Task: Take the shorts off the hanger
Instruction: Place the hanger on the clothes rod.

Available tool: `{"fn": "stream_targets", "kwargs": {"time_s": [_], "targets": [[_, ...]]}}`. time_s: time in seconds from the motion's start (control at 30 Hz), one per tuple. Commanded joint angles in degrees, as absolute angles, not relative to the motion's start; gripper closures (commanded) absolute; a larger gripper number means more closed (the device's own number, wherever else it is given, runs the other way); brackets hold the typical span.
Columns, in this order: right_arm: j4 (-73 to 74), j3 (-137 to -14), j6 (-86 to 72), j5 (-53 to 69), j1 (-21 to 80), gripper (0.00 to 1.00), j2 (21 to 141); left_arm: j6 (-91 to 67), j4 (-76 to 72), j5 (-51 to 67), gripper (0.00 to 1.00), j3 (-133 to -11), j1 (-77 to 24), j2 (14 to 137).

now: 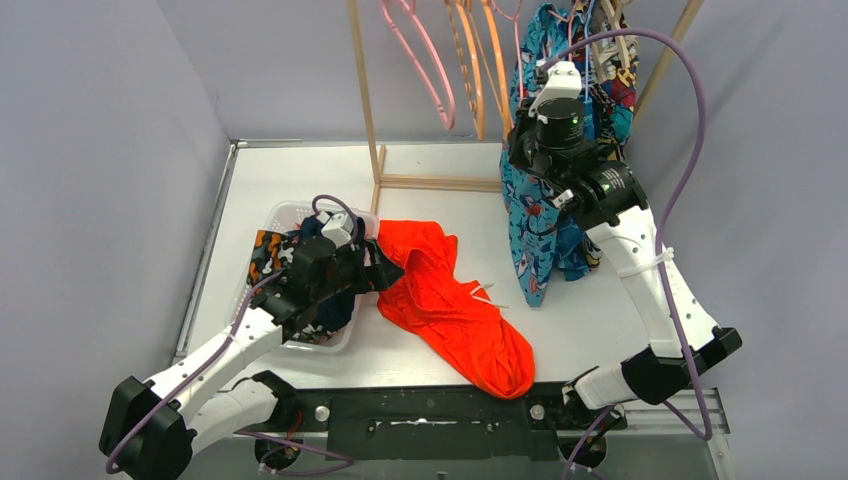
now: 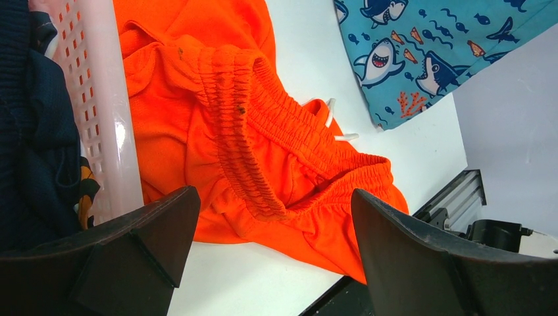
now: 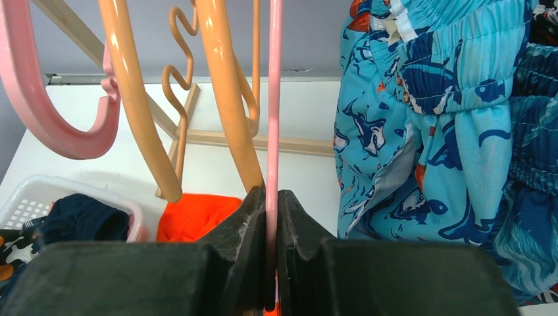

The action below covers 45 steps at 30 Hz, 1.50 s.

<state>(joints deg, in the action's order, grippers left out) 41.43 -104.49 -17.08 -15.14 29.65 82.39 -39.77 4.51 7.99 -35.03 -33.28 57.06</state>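
Table [image 1: 600,320] under both arms; wooden rack [image 1: 365,90] beyond grippers.
Teal shorts [image 3: 460,131] hang from rack just right of right gripper [image 3: 271,197], apart from its fingers.
Orange shorts [image 2: 263,131] lie on table below left gripper [image 2: 273,197], waistband seen between its fingers, not touching them.
Basket [image 2: 105,99] just left of left gripper; dark shorts [image 2: 33,131] inside.
Pink and orange hangers [image 3: 131,99] left of right gripper.
Right gripper pinched tight on thin pink bar [image 3: 274,99]; left gripper spread wide, holding nothing.
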Motion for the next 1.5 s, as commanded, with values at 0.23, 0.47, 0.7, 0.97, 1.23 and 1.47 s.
{"fn": "stream_targets", "kwargs": {"time_s": [0.23,0.47,0.7,0.97,1.23,1.47], "targets": [[33.31,-101.13,-16.25,-17.83,29.50,1.00,76.93,-39.49,1.50,8.97,0.14,-38.50,-32.79,57.83],[38.73,-108.78,-15.54,-15.71,28.44,1.00,82.50,-38.83,2.37,9.86,0.14,-39.40,-32.86,59.40],[41.85,-112.30,-17.07,-12.47,26.38,1.00,86.33,-39.52,2.69,9.55,0.14,-38.59,-32.72,57.94],[44.07,-111.09,-17.71,-9.23,25.43,0.87,86.22,-39.14,3.25,10.15,0.14,-38.69,-32.67,58.05],[37.15,-98.79,-18.81,-8.88,25.09,0.49,76.33,-38.61,3.93,12.44,0.14,-39.15,-32.77,58.76],[27.46,-77.31,-23.90,-7.69,25.06,0.39,60.94,-39.08,4.09,14.11,0.14,-37.88,-32.91,58.57]]}}
